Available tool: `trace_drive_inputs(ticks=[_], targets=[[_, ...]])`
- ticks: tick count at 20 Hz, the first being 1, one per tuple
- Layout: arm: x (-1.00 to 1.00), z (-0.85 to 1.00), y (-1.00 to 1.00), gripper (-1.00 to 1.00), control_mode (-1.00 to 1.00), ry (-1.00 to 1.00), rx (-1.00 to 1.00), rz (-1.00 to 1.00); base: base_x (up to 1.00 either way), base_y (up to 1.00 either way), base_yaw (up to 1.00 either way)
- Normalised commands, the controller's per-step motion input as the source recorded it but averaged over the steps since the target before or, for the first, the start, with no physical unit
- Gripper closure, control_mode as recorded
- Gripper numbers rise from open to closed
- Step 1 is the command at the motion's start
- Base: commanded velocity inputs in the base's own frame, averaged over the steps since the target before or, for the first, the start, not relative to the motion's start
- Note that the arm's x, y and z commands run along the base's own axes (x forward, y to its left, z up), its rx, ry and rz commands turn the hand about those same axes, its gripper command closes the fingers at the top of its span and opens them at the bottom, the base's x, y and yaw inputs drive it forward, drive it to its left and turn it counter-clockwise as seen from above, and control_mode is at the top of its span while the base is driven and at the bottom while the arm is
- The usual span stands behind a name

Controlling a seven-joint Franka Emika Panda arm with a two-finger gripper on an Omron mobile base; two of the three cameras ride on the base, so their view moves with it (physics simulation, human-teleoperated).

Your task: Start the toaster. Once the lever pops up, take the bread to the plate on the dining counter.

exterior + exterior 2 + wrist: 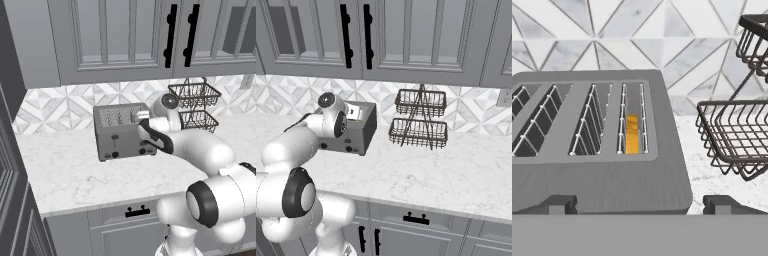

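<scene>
Claw [640, 202] wide (empty) above toaster [597, 150].

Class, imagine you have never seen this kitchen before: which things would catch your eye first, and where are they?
First, the grey toaster on the marble worktop against the patterned wall, with the white arm reaching over it. In the hand view, orange-yellow bread sits deep in the rightmost slot. A two-tier wire basket stands to the toaster's right.

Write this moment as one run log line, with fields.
stage: approach | gripper: open, above toaster, holds nothing | bread: down in rightmost slot | wire basket rack: right of toaster
</scene>
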Motion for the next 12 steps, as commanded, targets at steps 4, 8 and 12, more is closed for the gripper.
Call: trace_drive_inputs(ticks=[4, 8, 12], targets=[[0.03, -0.14, 0.06, -1.0, -1.0, 0.08, 0.0, 0.0, 0.0, 0.0, 0.0], [0.08, -0.04, 0.11, -1.0, -1.0, 0.04, 0.0, 0.0, 0.0, 0.0, 0.0], [0.15, -0.01, 0.05, -1.0, -1.0, 0.0, 0.0, 0.0, 0.0, 0.0, 0.0]])
